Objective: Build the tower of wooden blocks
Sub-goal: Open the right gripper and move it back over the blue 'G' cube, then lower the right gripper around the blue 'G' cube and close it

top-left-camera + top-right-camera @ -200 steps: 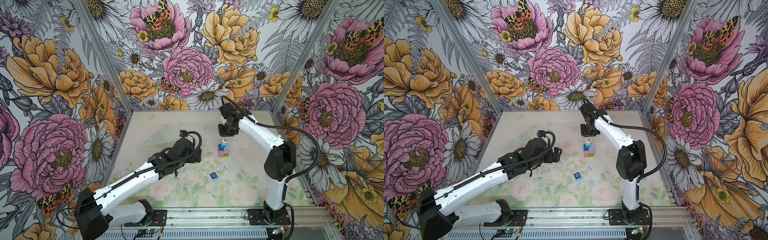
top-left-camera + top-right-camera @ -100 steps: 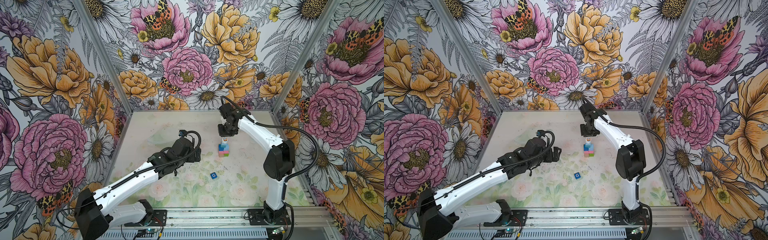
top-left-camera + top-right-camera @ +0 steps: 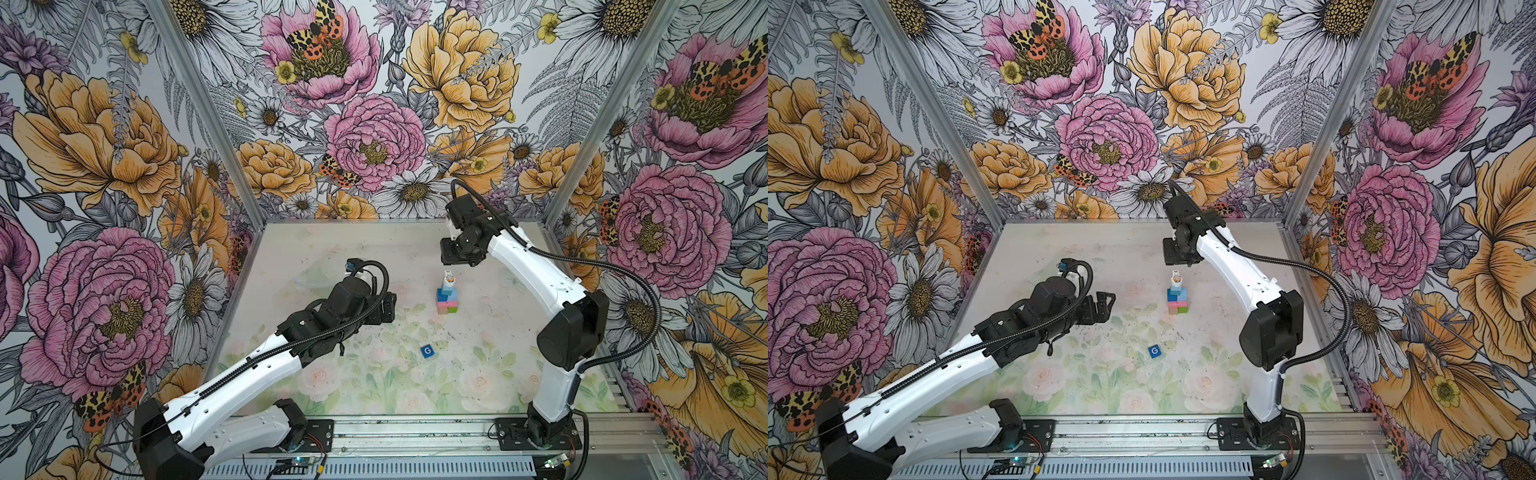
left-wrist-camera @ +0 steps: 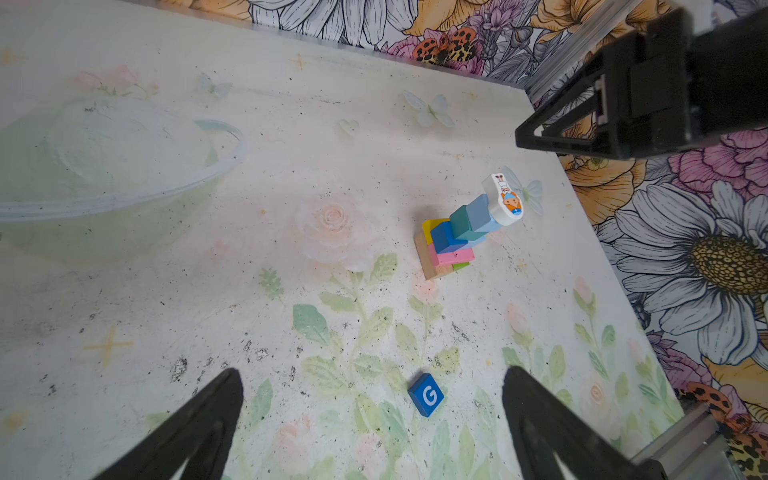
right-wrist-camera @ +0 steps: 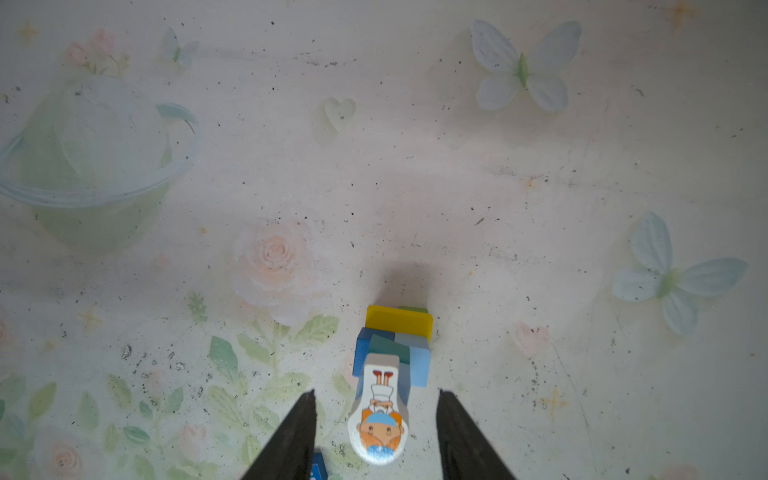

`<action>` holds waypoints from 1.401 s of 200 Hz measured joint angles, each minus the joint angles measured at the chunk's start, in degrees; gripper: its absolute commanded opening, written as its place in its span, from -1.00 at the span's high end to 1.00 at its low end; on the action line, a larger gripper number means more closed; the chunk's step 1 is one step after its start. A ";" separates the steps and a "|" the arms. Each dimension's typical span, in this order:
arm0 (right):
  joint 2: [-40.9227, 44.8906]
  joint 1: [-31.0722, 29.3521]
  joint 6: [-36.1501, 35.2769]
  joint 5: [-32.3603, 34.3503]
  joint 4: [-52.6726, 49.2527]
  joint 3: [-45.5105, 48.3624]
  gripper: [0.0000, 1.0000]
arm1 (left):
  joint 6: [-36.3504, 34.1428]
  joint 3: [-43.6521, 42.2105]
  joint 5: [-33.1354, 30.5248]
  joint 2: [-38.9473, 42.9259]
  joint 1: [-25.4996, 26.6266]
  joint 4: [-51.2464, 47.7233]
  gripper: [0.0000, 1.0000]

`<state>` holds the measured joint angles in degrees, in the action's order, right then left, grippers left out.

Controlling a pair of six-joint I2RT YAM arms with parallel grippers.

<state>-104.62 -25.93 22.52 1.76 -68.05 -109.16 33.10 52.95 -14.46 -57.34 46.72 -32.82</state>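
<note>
Both arms (image 3: 241, 386) pair glossy white link shells (image 3: 536, 274) with matte black joint housings (image 3: 573, 328) and black ribbed cable hoses (image 3: 658, 316). Left gripper (image 4: 372, 372) and right gripper (image 5: 376, 392) have black triangular fingers (image 4: 199, 424).

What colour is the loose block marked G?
The G block is blue, clearest in the left wrist view.

White capital G on upper face of dark blue cube (image 4: 426, 395); no other text legible.

tower (image 3: 447, 298): plain wood, green, pink, yellow, dark blue, teal, light blue | figure piece (image 5: 380, 419): white, orange hair, blue cap | loose cube (image 4: 426, 395): dark blue, white G | table (image 3: 374, 249): washed-out pastel roses, green leaves, pale blue butterflies | walls (image 3: 104, 166): huge pink + orange blooms
</note>
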 measured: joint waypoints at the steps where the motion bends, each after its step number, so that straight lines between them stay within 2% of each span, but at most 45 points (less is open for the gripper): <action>1: 0.33 -0.09 0.09 0.00 0.04 0.15 0.00 | 0.00 -0.09 -0.02 0.13 0.04 0.00 -0.97; 18: 5.57 -0.92 0.57 0.55 -0.09 2.82 -0.01 | 0.68 -1.97 -0.28 3.54 1.14 -0.66 -0.97; 38: 12.13 -4.04 1.88 1.55 -0.13 8.04 -0.01 | 2.32 -4.28 -1.62 7.54 4.90 -2.10 -0.98; 76: 21.00 -12.85 6.43 2.62 2.21 23.26 -0.01 | 7.76 -8.87 -6.82 14.82 17.09 -4.92 -0.98; 115: 27.56 -20.59 12.85 2.99 6.60 40.00 -0.01 | 15.02 -15.15 -13.27 18.38 29.31 -6.51 -0.98; 150: 30.56 -25.29 17.46 3.65 11.04 48.04 -0.02 | 19.76 -18.34 -17.75 18.47 36.48 -7.74 -0.98; 186: 30.60 -26.80 19.93 4.07 15.28 52.61 -0.02 | 22.16 -18.73 -20.44 18.45 39.36 -7.72 -0.98; 225: 28.85 -26.99 20.48 4.07 18.99 53.20 -0.09 | 22.51 -18.78 -21.38 18.71 39.71 -7.72 -0.97; 280: 20.20 -26.99 20.02 3.43 24.83 53.62 -0.10 | 22.51 -18.82 -22.01 20.72 39.63 -7.74 -0.98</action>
<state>-84.42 -52.93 42.54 5.19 -43.22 -55.55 55.61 34.13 -36.47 -36.62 86.35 -40.56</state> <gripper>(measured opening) 0.549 0.987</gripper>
